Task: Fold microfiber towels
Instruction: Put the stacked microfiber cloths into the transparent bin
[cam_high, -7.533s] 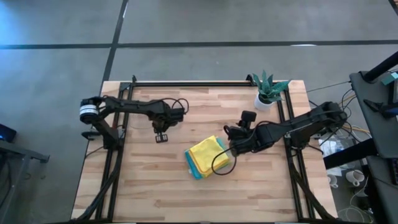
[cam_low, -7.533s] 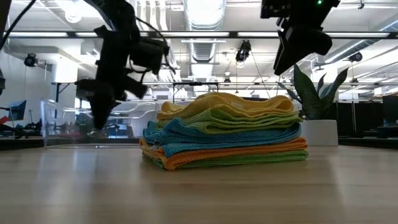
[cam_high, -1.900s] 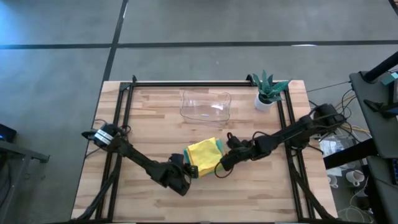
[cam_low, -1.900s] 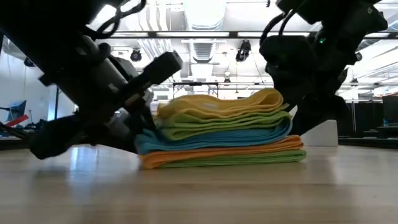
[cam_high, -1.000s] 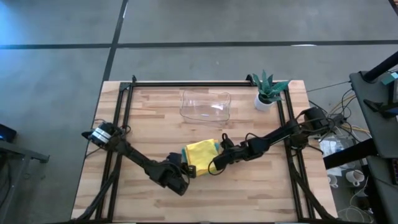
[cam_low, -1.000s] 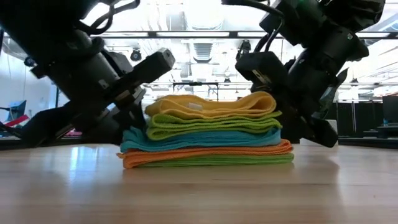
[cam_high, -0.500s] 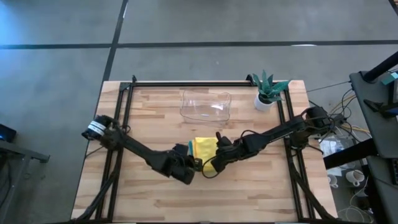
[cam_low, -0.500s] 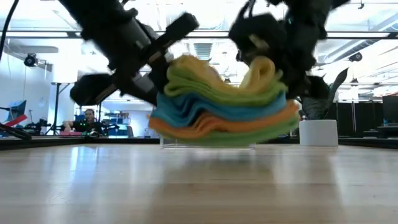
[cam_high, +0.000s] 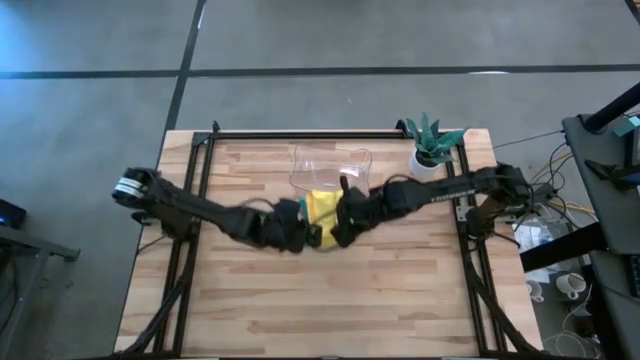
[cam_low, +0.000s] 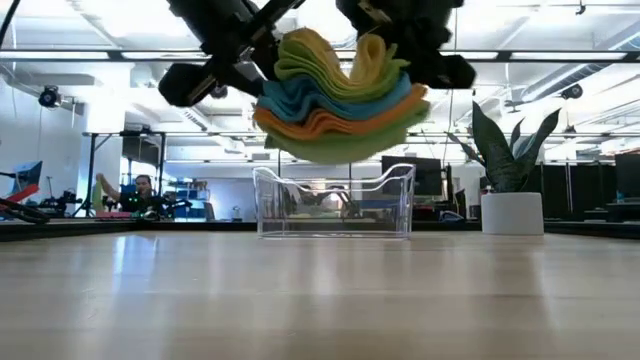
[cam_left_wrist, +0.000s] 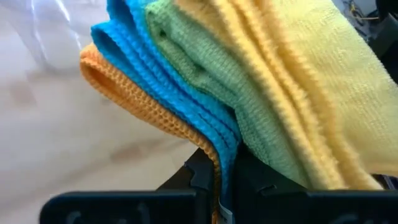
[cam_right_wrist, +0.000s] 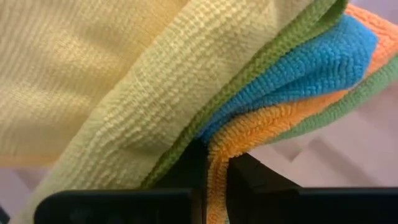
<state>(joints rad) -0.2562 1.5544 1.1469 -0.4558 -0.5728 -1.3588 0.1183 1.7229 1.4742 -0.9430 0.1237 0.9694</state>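
Towels: I see the stack of folded microfiber towels (cam_low: 338, 95), yellow on top, then lime green, teal blue, orange and lime green at the bottom, hanging in the air clear of the tabletop. It sags in the middle, between my two grippers.
Left gripper: my left gripper (cam_high: 300, 229) is pinched tight on the stack's left edge; in its wrist view the orange and teal layers (cam_left_wrist: 180, 112) run down into the closed fingers.
Right gripper: my right gripper (cam_high: 335, 226) is clamped shut on the opposite edge; its wrist view shows the orange layer (cam_right_wrist: 261, 130) squeezed between the fingers.
Position: from above, the stack sits just in front of the clear plastic tray (cam_high: 330, 163); in the low view it hangs above the tray (cam_low: 335, 202), not touching it.
Plant: the small green potted plant in a white pot (cam_high: 431, 145) stands at the table's back right corner, well apart from the towels.
Table: pale wooden butcher-block tabletop (cam_high: 300, 300).
Room: a person (cam_low: 142, 192) sits far behind the table.
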